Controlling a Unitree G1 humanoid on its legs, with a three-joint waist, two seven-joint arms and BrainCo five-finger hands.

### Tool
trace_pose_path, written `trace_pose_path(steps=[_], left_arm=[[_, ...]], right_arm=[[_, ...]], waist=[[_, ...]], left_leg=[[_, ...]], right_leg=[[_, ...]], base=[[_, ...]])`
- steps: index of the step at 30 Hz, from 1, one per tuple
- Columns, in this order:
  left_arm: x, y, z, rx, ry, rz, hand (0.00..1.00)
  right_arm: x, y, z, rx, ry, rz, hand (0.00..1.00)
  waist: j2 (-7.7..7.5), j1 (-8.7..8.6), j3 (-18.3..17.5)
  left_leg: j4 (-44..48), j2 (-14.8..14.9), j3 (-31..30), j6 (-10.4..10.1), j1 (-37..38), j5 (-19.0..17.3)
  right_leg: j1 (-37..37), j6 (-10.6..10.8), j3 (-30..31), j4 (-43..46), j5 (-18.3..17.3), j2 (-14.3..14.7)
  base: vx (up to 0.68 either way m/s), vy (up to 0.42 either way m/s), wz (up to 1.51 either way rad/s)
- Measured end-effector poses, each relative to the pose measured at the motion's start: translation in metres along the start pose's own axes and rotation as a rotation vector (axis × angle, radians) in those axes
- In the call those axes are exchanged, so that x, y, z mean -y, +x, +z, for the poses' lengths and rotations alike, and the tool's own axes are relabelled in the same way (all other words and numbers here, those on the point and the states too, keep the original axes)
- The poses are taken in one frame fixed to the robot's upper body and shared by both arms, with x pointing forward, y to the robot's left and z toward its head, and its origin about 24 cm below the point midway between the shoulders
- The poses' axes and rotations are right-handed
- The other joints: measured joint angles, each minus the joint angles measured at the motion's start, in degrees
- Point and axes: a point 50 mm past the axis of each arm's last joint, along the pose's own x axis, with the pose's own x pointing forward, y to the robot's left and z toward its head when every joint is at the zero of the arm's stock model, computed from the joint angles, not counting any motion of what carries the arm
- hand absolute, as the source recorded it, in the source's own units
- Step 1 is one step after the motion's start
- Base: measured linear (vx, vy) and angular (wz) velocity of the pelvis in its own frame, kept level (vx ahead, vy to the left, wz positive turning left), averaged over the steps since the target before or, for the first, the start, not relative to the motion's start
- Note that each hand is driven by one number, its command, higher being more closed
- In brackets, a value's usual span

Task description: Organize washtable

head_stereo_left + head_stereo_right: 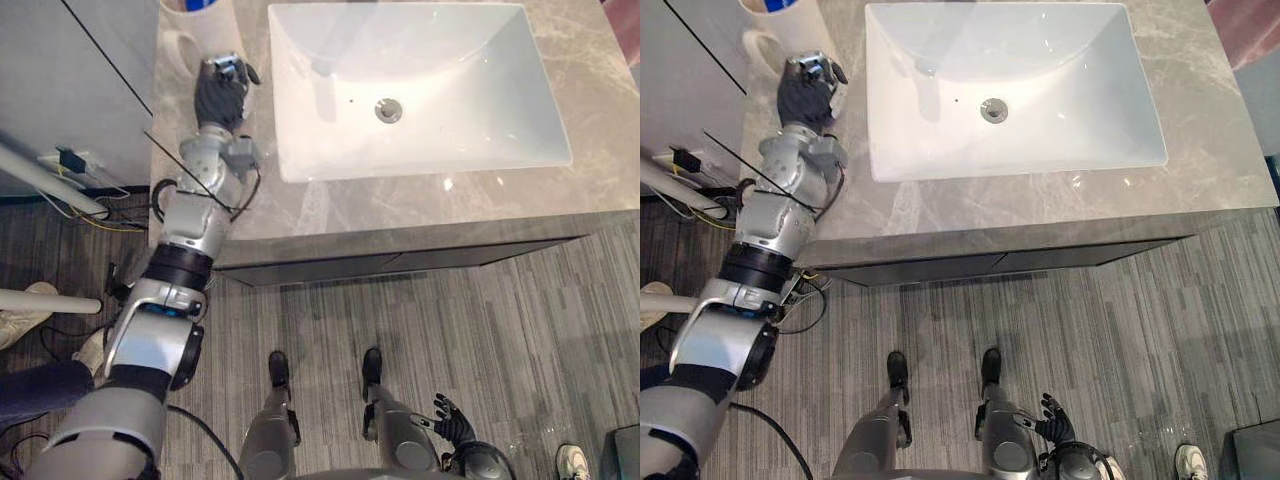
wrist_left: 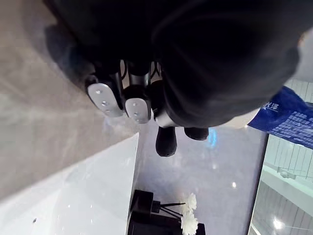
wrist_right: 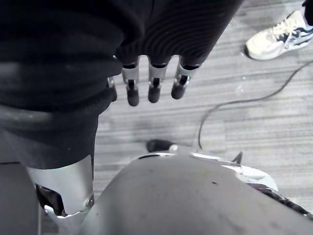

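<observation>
A white mug with a handle stands at the back left corner of the grey marble countertop, with a blue item sticking out of it. My left hand is moving low over the counter just in front of the mug, between it and the white rectangular sink. Its fingers are curled under the palm and nothing shows between them. The blue item lies just past the fingertips in the left wrist view. My right hand hangs low by my side over the floor, fingers relaxed and empty.
The sink basin has a metal drain. A grey cabinet wall borders the counter's left edge, with a power strip and white pipes below it. A person's shoes show on the striped floor, one at the left and another at the lower right.
</observation>
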Motion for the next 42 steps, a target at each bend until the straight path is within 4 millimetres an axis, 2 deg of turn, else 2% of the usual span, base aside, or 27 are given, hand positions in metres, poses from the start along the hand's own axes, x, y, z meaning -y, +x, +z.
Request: trace_pose_path(steps=[6,15,22,34,37,39,42], left_arm=[[0.003,0.01,0.016,0.04,0.015,-0.001,1.0],[0.006,0.014,0.026,0.078,0.011,-0.008,1.0],[0.013,0.031,0.06,0.152,0.049,-0.024,1.0],[0.014,0.036,0.065,0.152,0.056,-0.012,1.0],[0.021,0.031,0.065,0.163,0.066,-0.043,1.0],[0.029,0.018,0.06,0.185,0.064,-0.099,1.0],[0.038,-0.011,0.043,0.19,0.04,-0.181,1.0]], right_arm=[[-0.001,0.0,0.003,0.02,0.016,0.003,0.0],[-0.001,0.0,0.004,0.028,0.02,0.007,0.0],[-0.003,0.001,0.012,0.062,0.019,0.012,0.0],[-0.004,0.001,0.012,0.065,0.017,0.017,0.0],[-0.004,0.001,0.012,0.065,0.016,0.018,0.0],[-0.004,0.001,0.012,0.064,0.015,0.019,0.0],[-0.005,0.001,0.011,0.059,0.015,0.02,0.0]], waist=[[-0.4,0.11,1.54],[-0.64,0.11,2.54],[-1.45,0.17,4.99],[-1.59,0.16,5.14],[-1.57,0.17,5.13],[-1.48,0.27,5.09],[-1.07,0.69,4.88]], left_leg=[[0.3,0.01,-0.06,0.0,-0.5,0.0],[0.73,0.03,-0.15,0.0,-1.26,0.0],[0.87,0.01,-0.08,0.14,-2.71,0.33],[1.04,0.03,-0.08,0.14,-2.96,0.33],[1.19,0.02,-0.36,0.14,-2.83,0.33],[1.21,0.01,-0.61,0.14,-2.46,0.33],[1.35,-0.03,-1.15,0.14,-2.12,0.32]], right_leg=[[-0.33,-0.05,-0.04,0.1,0.04,-0.01],[-0.89,-0.11,-0.11,0.19,0.1,-0.02],[-2.37,-0.25,0.05,0.12,0.8,-0.04],[-2.5,-0.32,0.02,0.17,0.86,-0.05],[-2.04,-0.33,-0.36,0.07,0.86,-0.06],[-1.49,-0.33,-0.6,0.03,0.85,-0.06],[-0.71,-0.34,-1.04,-0.13,0.83,-0.07]], base=[[0.0,0.0,0.0],[0.0,0.0,0.0],[0.0,0.0,0.0],[0.0,0.0,0.0],[0.01,-0.001,0.05],[0.02,0.0,0.08],[0.0,0.003,0.09]])
